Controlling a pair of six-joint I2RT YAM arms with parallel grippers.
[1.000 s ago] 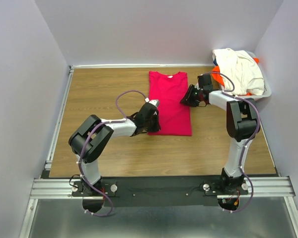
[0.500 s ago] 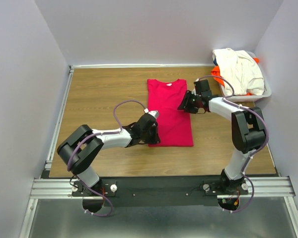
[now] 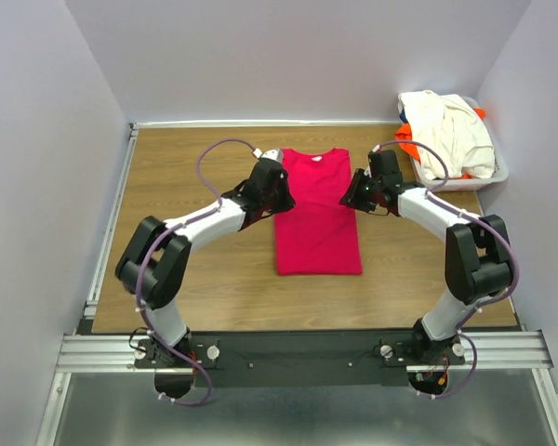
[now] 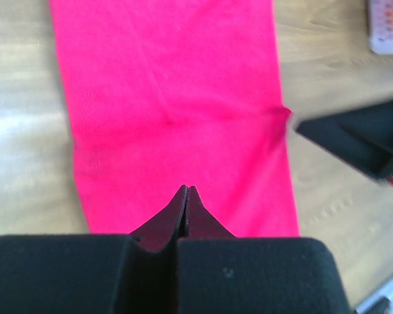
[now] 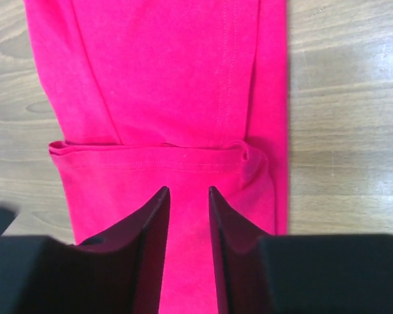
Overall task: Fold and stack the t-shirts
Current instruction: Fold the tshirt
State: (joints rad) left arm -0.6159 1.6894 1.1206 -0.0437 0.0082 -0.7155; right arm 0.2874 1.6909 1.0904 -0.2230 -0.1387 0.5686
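The crimson-pink t-shirt (image 3: 316, 223) lies flat mid-table, folded into a long narrow rectangle with the collar at the far end. My left gripper (image 3: 277, 195) is at its left edge, in the far half. Its jaws are shut, with no cloth showing between them, and the tips (image 4: 187, 190) sit over the pink cloth (image 4: 177, 98). My right gripper (image 3: 351, 197) is at the right edge, open a little, with the tips (image 5: 188, 191) just above the folded-up bottom hem (image 5: 157, 154). The cream-white t-shirt (image 3: 451, 125) and the orange t-shirt (image 3: 406, 141) lie heaped in the basket.
The white plastic basket (image 3: 495, 175) stands at the far right corner against the wall. Grey walls close in the wooden table (image 3: 186, 269) on three sides. The right gripper's black body shows at the right of the left wrist view (image 4: 360, 140).
The pink shirt has slid a little toward the near edge. My left gripper has moved from its near-left corner up along the left edge. My right gripper has stayed at the right edge.
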